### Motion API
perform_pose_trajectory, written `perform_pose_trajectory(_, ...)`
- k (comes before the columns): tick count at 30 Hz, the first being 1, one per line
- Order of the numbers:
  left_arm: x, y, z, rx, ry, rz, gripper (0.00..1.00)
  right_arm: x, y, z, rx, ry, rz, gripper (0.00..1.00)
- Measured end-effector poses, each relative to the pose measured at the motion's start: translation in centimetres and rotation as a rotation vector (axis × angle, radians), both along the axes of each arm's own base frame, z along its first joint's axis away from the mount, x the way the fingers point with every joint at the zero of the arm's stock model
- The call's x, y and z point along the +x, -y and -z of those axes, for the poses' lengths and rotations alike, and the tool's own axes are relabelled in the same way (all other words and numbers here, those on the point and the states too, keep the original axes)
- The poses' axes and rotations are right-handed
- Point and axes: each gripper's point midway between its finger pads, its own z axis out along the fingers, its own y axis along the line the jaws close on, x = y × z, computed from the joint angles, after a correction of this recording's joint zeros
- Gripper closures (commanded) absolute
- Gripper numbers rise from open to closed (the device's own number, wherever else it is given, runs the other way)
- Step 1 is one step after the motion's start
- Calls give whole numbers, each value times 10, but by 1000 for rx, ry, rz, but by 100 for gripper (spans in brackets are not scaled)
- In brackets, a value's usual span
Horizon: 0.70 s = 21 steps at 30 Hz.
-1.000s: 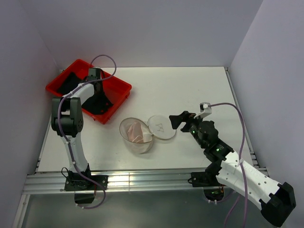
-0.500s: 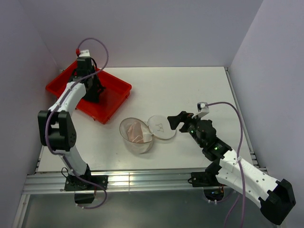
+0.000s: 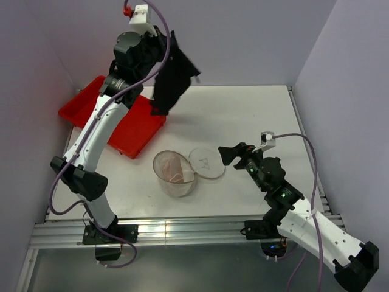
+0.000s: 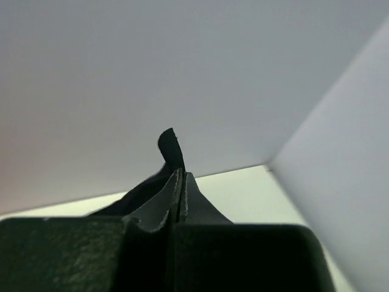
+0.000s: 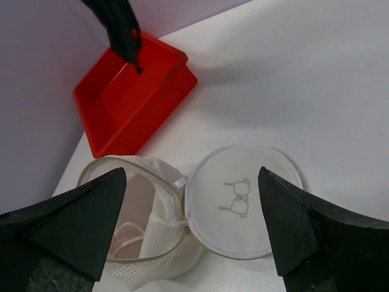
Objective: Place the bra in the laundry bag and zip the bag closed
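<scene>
My left hand (image 3: pixel 163 53) clamps the black bra (image 3: pixel 174 76), dangling below it. My right hand (image 3: pixel 231 154) gapes wide, the unzipped laundry bag (image 3: pixel 175 176) just ahead.

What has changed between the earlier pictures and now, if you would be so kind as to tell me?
The left end effector, which was down in the red tray, has risen high above it, shut on the black bra, which now hangs in the air. The laundry bag lies open as before, and the right end effector remains open beside its lid, barely shifted.
</scene>
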Motion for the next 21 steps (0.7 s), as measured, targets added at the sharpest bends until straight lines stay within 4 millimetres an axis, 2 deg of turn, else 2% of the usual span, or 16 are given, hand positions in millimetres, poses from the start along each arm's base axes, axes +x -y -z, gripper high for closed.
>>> perform_pose_trajectory(2, -4, 23, -13, -33, 29, 62, 100, -3, 5, -6, 9, 15, 11, 4)
perform_pose_trajectory(3, -5, 32, -11, -44, 26, 86, 97, -4, 6, -8, 12, 20, 15, 4)
perform_pose_trajectory(4, -6, 41, -6, -50, 17, 107, 86, -5, 8, -10, 14, 24, 19, 4)
perform_pose_trajectory(5, -6, 51, 4, -54, 2, 132, 54, -7, 11, -12, 14, 30, 27, 4)
perform_pose_trajectory(6, -5, 59, 18, -46, -26, 150, 42, -7, 13, -14, 13, 33, 33, 4)
perform_pose_trajectory(8, -1, 79, 56, -39, -106, 195, 25, -9, 17, -17, 13, 42, 44, 4)
perform_pose_trajectory(12, 6, 105, 149, 2, -298, 217, 14, -9, 23, -17, -10, 30, 68, 7)
perform_pose_trajectory(15, -5, 106, 224, 25, -458, 211, 12, -5, 28, -7, -59, -4, 99, 24)
perform_pose_trajectory(16, -10, 104, 242, 27, -497, 209, 12, -3, 29, -2, -80, -18, 109, 31)
perform_pose_trajectory(17, -17, 102, 255, 22, -521, 209, 13, -1, 31, 3, -99, -36, 120, 39)
perform_pose_trajectory(18, -26, 97, 267, 18, -551, 204, 13, 0, 32, 7, -119, -49, 128, 52)
perform_pose_trajectory(20, -48, 87, 275, 2, -567, 201, 15, 3, 33, 16, -157, -78, 140, 65)
perform_pose_trajectory(21, -60, 83, 274, -4, -568, 206, 15, 5, 34, 21, -183, -98, 146, 75)
